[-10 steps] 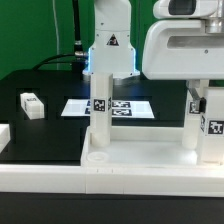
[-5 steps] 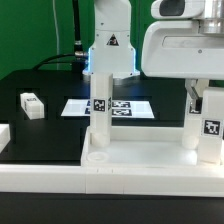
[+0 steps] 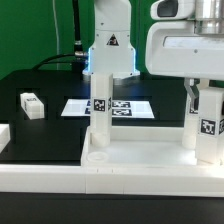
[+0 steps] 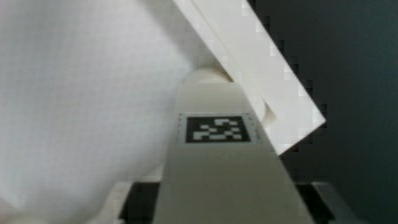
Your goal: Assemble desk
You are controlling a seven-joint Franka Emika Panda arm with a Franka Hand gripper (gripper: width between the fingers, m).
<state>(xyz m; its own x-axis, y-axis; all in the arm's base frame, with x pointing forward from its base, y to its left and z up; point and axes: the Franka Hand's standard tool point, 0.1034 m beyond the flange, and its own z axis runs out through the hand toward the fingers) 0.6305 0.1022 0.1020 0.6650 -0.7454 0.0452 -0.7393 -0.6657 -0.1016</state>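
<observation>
The white tabletop (image 3: pixel 110 165) lies across the front with its rim up. One white leg (image 3: pixel 100 118) stands upright on it at the exterior view's left, and another (image 3: pixel 189 128) at the right. My gripper (image 3: pixel 203 100) is shut on a third tagged leg (image 3: pixel 209 135) and holds it upright just right of that standing leg, over the tabletop's right end. In the wrist view the held leg (image 4: pixel 217 140) runs between my dark fingers (image 4: pixel 151 200), with the tabletop (image 4: pixel 89 100) beneath. A fourth leg (image 3: pixel 32 104) lies loose on the black table at the left.
The marker board (image 3: pixel 125 107) lies flat behind the tabletop. The arm's base (image 3: pixel 110 50) stands at the back centre. A white rail end (image 3: pixel 4 135) sits at the exterior view's left edge.
My gripper and the held leg have turned in place. Nothing else moved.
</observation>
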